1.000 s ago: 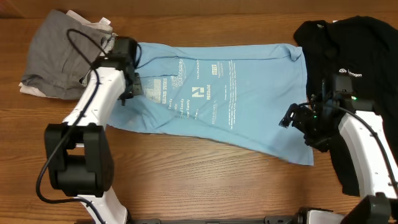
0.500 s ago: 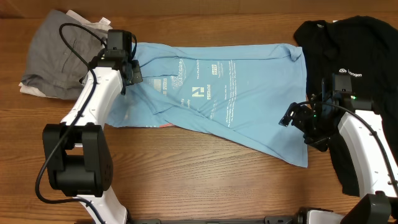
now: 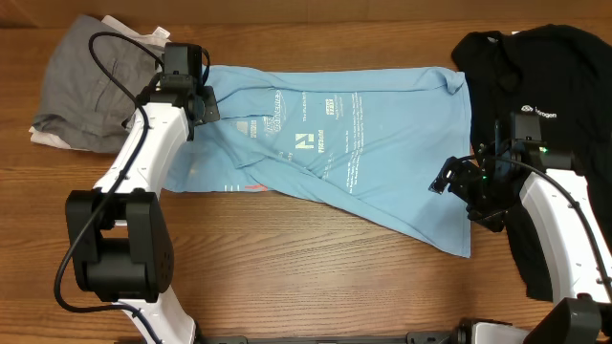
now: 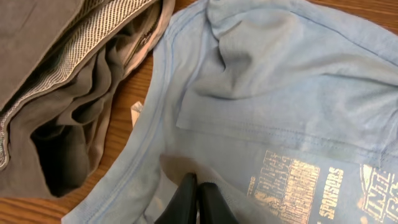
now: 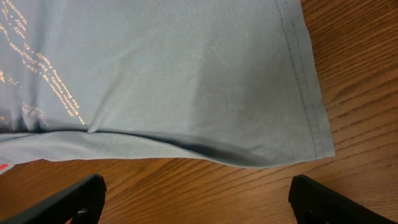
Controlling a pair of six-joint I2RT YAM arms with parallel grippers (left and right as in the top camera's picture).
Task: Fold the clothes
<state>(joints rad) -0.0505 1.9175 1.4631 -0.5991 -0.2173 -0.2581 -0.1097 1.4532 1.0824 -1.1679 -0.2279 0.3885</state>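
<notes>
The light blue T-shirt (image 3: 363, 143) lies spread across the table with small white print facing up, its left part rumpled. A bit of coral print shows at its lower left edge. My left gripper (image 3: 199, 103) is at the shirt's left end. In the left wrist view its fingers (image 4: 198, 198) are shut on a fold of the blue fabric (image 4: 292, 93). My right gripper (image 3: 449, 182) is at the shirt's lower right edge. In the right wrist view its fingers (image 5: 199, 199) are wide open over bare wood, just below the shirt's hem (image 5: 186, 81).
A pile of grey clothes (image 3: 91, 81) with white cloth under it lies at the back left, touching the shirt's left end; it also shows in the left wrist view (image 4: 62, 93). A black garment (image 3: 535, 67) covers the right side, beneath the right arm.
My left gripper has moved back with the fabric, dragging the shirt's left part. The shirt's lower right corner has slid slightly left. The right gripper has barely moved.
</notes>
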